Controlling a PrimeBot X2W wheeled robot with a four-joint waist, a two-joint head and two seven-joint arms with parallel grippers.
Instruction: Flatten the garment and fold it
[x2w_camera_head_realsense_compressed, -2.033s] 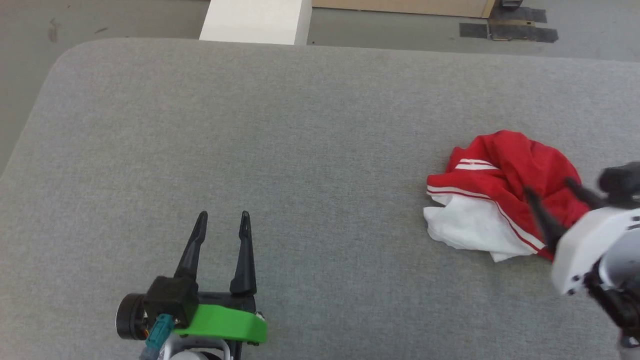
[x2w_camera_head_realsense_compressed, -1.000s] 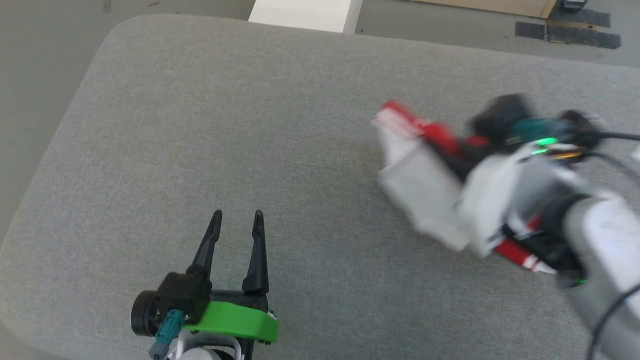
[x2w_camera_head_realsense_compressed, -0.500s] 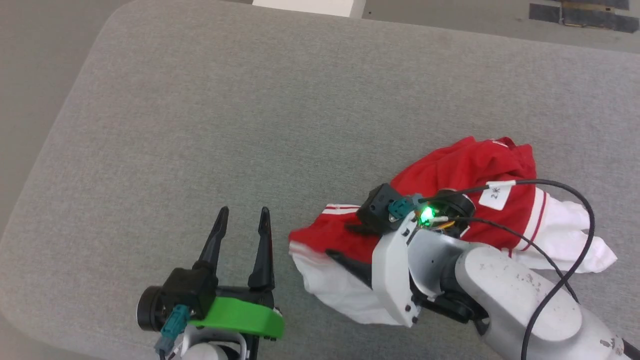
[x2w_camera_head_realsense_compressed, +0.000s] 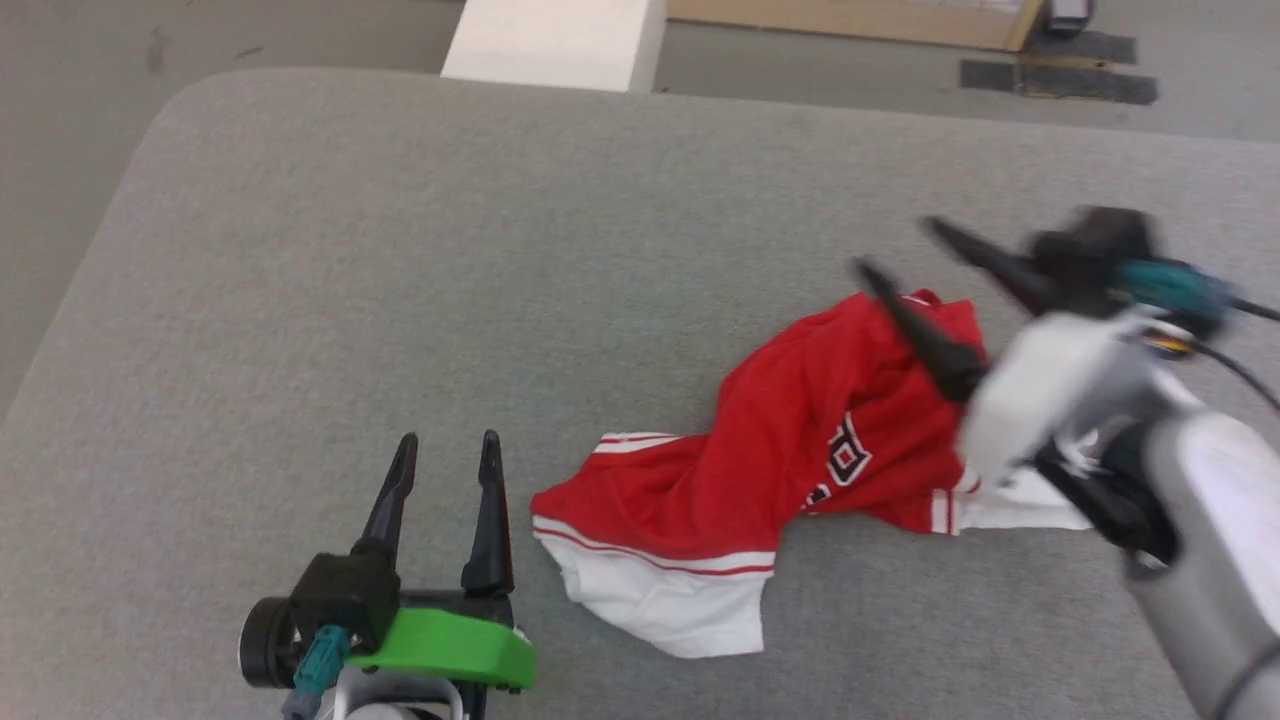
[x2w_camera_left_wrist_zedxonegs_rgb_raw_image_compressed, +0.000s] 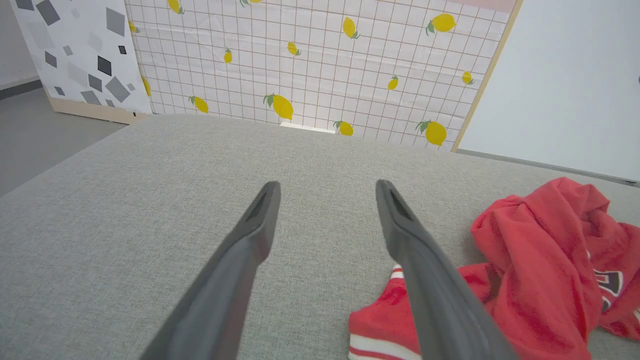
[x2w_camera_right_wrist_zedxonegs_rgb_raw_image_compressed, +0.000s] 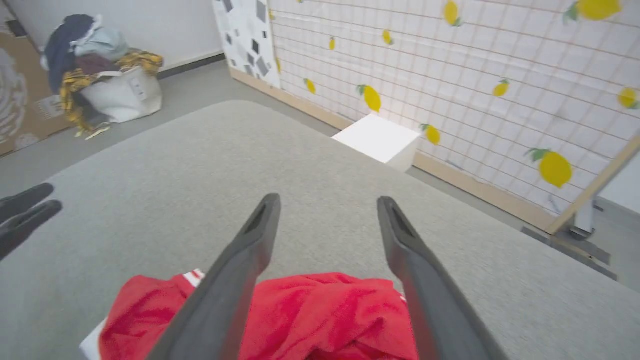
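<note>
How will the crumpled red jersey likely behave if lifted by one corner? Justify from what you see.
The garment is probably floppy: it lies in bunched folds, so it should drape. Likely light, being thin cloth. The woven grey surface may resist sliding.

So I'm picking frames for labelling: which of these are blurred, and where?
Head view: the right claw and its forearm are smeared, while the shirt and left claw are crisp. Left wrist view: sharp, evenly lit, no glare. Right wrist view: slightly soft all over, with the shirt's folds and the mat weave smudged towards the bottom edge.
</note>
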